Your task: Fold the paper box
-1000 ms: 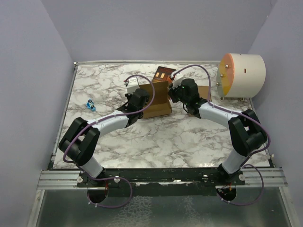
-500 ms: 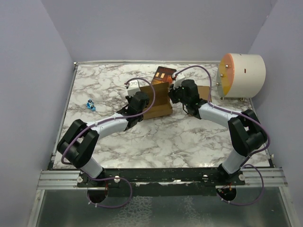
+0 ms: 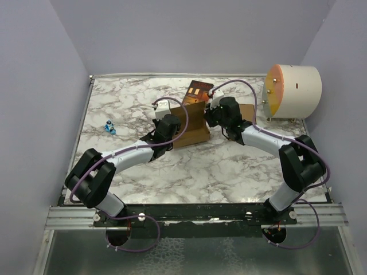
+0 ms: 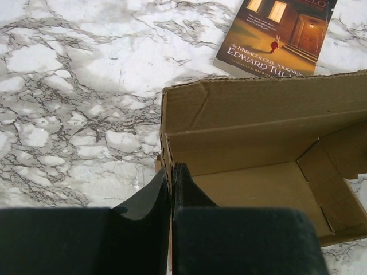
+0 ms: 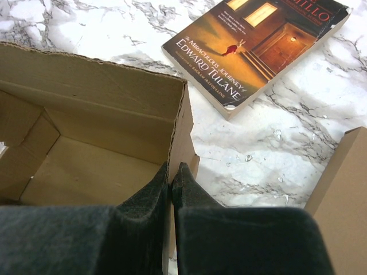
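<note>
The open brown cardboard paper box (image 3: 194,127) sat mid-tabletop (image 3: 200,169), its long axis running 9 to 3 o'clock. The left gripper (image 4: 171,177) pinched its 9 o'clock end wall and the right gripper (image 5: 174,175) its 3 o'clock wall, both equally near.

Two arms, left arm (image 3: 129,152) and right arm (image 3: 264,136): pale grey-white tubular links between bulky black joint housings. Thin purple cable (image 3: 235,81) looped along each, more coiled below the bases. Mounted on a black rail (image 3: 195,213) along the near edge of the table (image 3: 200,169), silver screw heads (image 3: 140,217) showing. Left gripper (image 4: 171,167) and right gripper (image 5: 172,166) alike: matte black fingers (image 4: 143,197), curved to narrow tips, blocky behind.
</note>
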`<action>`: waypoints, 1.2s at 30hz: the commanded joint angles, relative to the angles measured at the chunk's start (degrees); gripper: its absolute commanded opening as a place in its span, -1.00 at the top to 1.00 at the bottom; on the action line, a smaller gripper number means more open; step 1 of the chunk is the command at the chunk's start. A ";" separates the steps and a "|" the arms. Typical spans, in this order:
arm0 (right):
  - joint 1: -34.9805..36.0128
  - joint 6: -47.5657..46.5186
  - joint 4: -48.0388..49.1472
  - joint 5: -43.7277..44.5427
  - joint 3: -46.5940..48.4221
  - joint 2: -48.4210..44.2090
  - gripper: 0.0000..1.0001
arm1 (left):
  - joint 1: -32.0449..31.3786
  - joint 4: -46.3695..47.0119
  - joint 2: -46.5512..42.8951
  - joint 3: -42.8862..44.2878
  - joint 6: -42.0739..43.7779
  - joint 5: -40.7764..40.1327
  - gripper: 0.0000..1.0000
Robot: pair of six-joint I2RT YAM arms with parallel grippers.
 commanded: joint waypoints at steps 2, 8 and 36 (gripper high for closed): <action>2.44 0.05 -0.79 -4.27 -2.25 -3.01 0.94 | -2.97 -0.89 -1.64 -1.37 -0.79 5.16 1.00; 2.48 -1.12 -0.78 -4.60 -4.92 -4.43 0.94 | -4.01 -1.48 -2.87 -2.74 -1.17 3.96 1.00; 2.57 -4.27 1.82 -5.30 -12.76 -10.90 0.88 | -7.08 -3.02 -9.97 -6.29 -2.52 2.10 0.57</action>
